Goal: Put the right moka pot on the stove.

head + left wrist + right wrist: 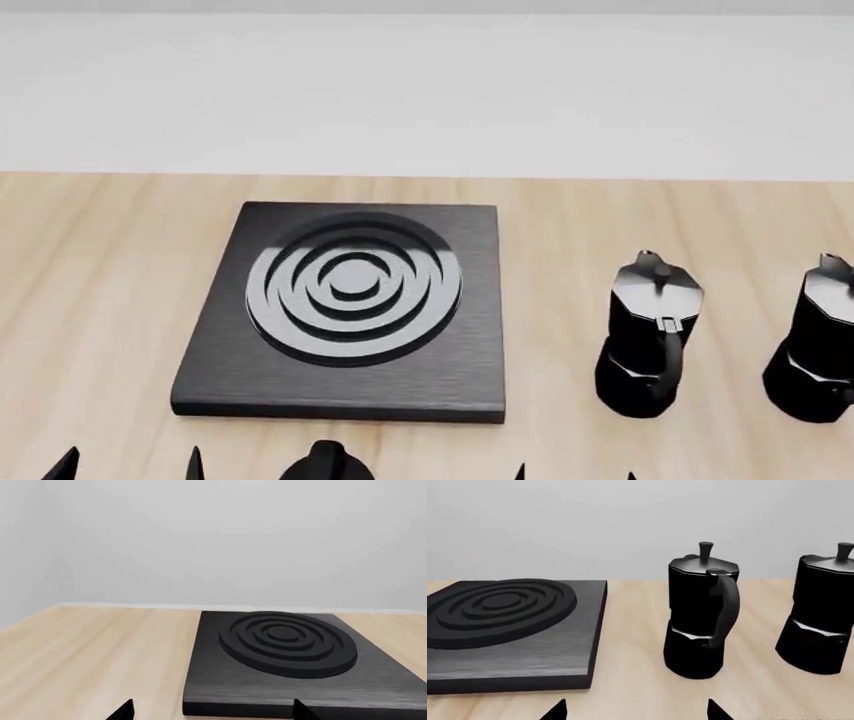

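The right moka pot (814, 345) stands upright at the head view's right edge, glossy black and partly cut off; it also shows in the right wrist view (820, 615). An identical pot (650, 335) stands to its left, handle toward me, also in the right wrist view (702, 611). The stove (350, 310), a dark slab with silver rings, lies left of both pots and shows in both wrist views (293, 665) (507, 630). My left gripper (127, 466) is open and empty near the stove's front left corner. My right gripper (574, 473) is open and empty, in front of the nearer pot.
A small black oval knob (320, 466) sits at the near edge in front of the stove. The wooden table (94, 260) runs back to a pale wall. Bare wood lies left of the stove and between stove and pots.
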